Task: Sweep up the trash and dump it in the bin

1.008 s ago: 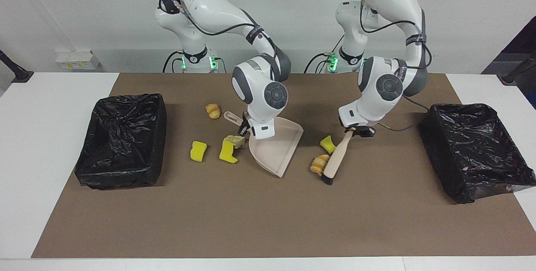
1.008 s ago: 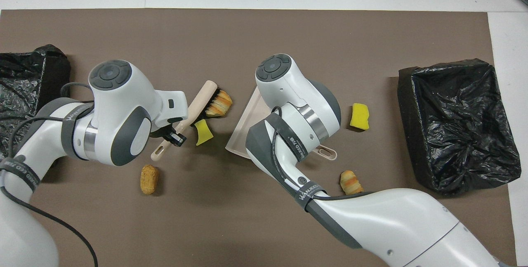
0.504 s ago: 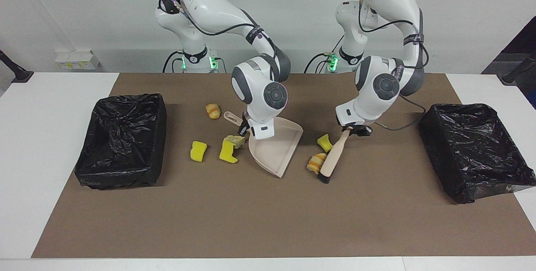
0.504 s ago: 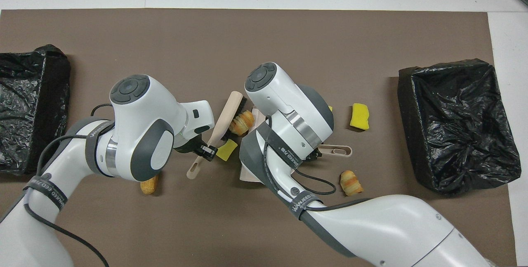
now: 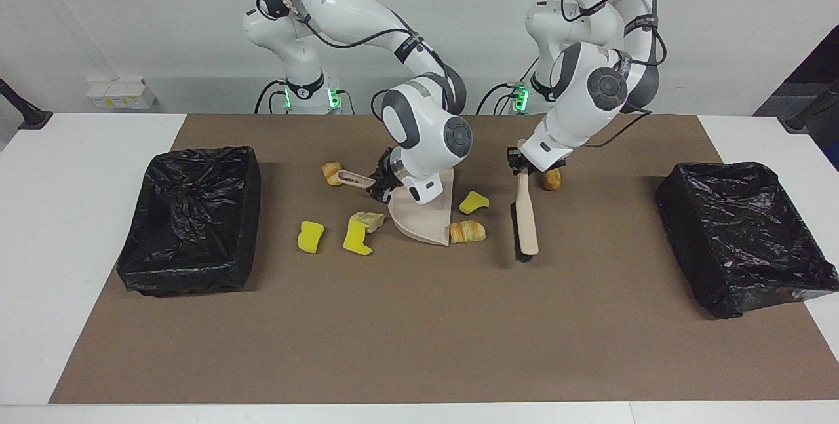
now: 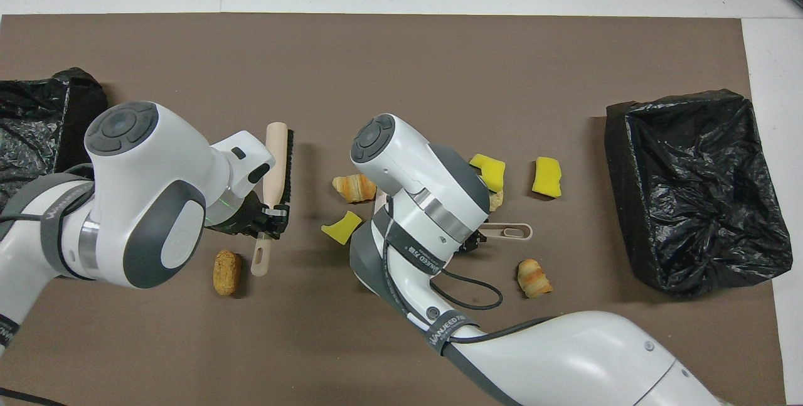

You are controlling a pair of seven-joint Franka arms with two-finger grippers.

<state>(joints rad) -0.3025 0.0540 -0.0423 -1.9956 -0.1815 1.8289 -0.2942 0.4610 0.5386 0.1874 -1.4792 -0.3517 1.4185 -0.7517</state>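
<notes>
Nothing binned yet: seven scraps (image 5: 467, 232) lie loose on the worktop (image 5: 419, 345), dustpan (image 5: 425, 219) empty; left pincer (image 5: 522, 163) clenched on brush (image 5: 525, 222), right pincer (image 5: 379, 185) on dustpan handle.

Glossy crinkled plastic bin liner (image 5: 190, 208) — matt brown mat (image 5: 419, 332)

Dustpan (image 5: 425, 219) sits mid-mat (image 5: 419, 345), tilted, handle twd right arm's end. Croissant (image 5: 467, 232) touches its lip; sponge wedge (image 5: 473, 202) just beside, nearer robots. Brush (image 5: 525, 214) lies nr these, twd left arm's end, handle pointing at robots; bread lump (image 5: 551, 179) beside its handle end. Twd right arm's end of pan: pale chunk (image 5: 366, 220) touching bent sponge (image 5: 356, 239), another sponge (image 5: 310, 236) nr them, 2nd croissant (image 5: 332, 173) nearer robots by pan handle tip. One lined bin (image 5: 190, 214) at right arm's end, other bin (image 5: 744, 234) at left arm's end.
</notes>
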